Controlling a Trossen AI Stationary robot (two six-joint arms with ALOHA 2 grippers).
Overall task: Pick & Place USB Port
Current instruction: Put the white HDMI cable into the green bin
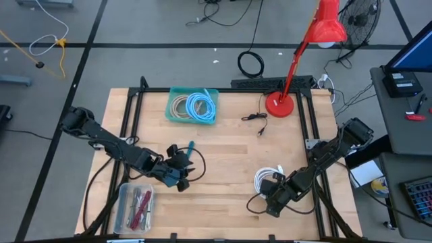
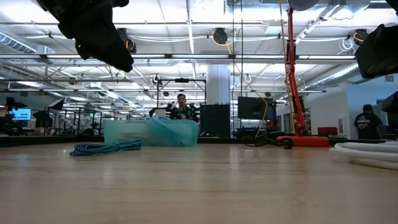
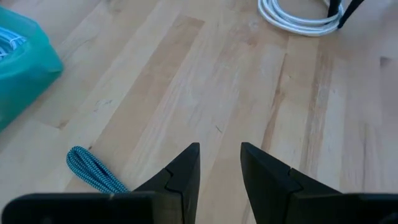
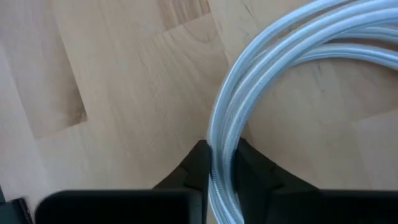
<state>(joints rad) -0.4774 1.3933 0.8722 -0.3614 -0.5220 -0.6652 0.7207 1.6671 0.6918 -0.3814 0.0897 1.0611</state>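
Jaws of the right gripper (image 4: 221,163) are seen pinched on several strands of the white cable coil (image 4: 273,74), which passes straight between the fingertips in the right wrist view; from above, this coil (image 1: 265,178) lies on the table (image 1: 223,155) near its right front part, with the right gripper (image 1: 275,191) at its edge. The whole bundle appears to lie between the fingertips, but the lift is best made slowly and straight up, so that loose loops are not dragged across the wood or shed from the grip. If the coil sags or unwinds as it rises, it should be set down and taken again nearer its middle. The teal bin (image 1: 194,106) at the back of the table, already holding coiled cables, is judged the likely place for it, though this cannot be confirmed. The left gripper (image 3: 219,163) is held partly open with nothing between its fingers, above bare wood beside a blue braided cable (image 3: 93,169). It is best kept clear of the right arm's path.
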